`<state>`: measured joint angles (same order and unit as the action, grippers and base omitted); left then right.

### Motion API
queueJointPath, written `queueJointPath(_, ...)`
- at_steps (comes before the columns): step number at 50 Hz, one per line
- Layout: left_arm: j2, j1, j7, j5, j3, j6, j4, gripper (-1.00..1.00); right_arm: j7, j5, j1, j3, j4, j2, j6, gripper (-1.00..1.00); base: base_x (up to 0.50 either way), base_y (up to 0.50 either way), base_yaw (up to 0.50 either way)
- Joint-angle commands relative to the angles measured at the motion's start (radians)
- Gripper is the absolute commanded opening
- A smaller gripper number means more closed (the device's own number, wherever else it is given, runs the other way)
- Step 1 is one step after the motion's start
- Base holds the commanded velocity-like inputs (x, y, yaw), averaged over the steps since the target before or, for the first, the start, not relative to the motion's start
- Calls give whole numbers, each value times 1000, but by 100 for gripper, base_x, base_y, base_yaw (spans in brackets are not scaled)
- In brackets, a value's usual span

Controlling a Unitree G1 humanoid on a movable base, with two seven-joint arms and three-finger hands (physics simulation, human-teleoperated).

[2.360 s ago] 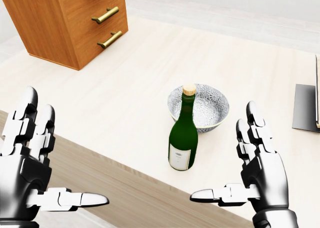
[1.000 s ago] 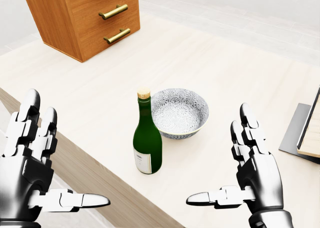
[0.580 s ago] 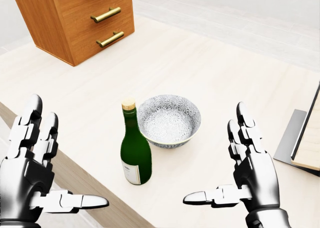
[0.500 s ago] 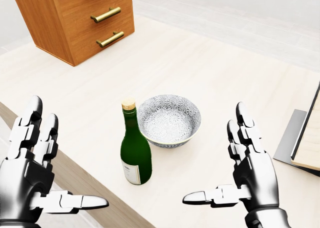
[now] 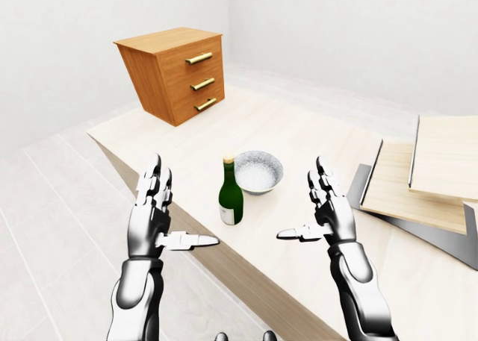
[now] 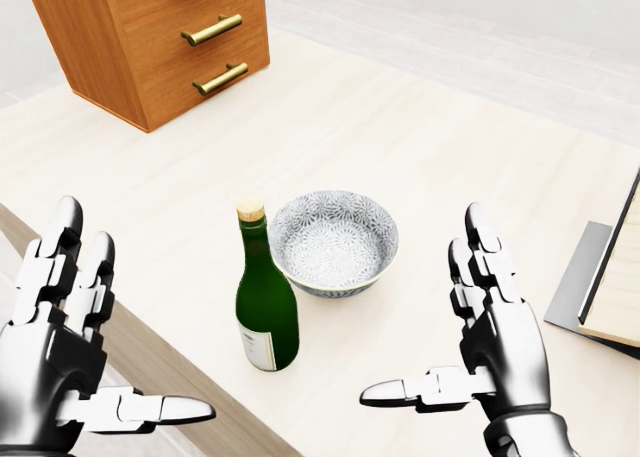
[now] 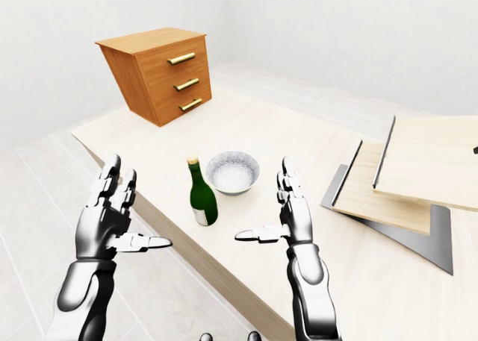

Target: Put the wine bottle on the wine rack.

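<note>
Dark green wine bottle [image 6: 265,312] with tan cork and pale label, grey-and-white patterned bowl [image 6: 333,242], orange-brown drawer chest [image 6: 150,42] with gold handles upper left, silver-and-black hands.

Bottle [image 6: 265,311] upright on the table [image 6: 400,147], between both hands, nearer the left hand's fingers [image 6: 60,267]. Bowl [image 6: 333,241] just beside it on the right, up from the right thumb [image 6: 400,390]. Drawer chest [image 6: 150,37] top left, well above the left fingers. Wooden rack [image 5: 418,177] to the right of the right fingers [image 6: 480,267].
</note>
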<state>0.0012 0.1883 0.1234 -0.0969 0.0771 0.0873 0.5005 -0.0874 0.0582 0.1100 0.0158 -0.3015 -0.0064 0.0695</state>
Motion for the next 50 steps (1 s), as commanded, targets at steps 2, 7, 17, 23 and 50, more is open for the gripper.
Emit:
queueJointPath(2,-1,9,-1,-1,1,0,13,100,15,-11,-9,-10,3,5,12,100,0,0,0)
queueJointPath(7,0,14,1,-3,3,0,23,100,22,-16,-12,-18,-17,6,18,100,0,0,0)
queueJointPath(17,-1,12,0,-3,5,0,27,100,49,-40,-33,-47,-12,17,18,100,0,0,0)
queueJointPath(23,-1,12,2,-6,9,0,16,100,62,-54,-45,-81,17,28,18,100,0,0,0)
queueJointPath(50,0,25,34,-52,93,0,31,100,119,-70,-170,-167,47,74,18,100,0,0,0)
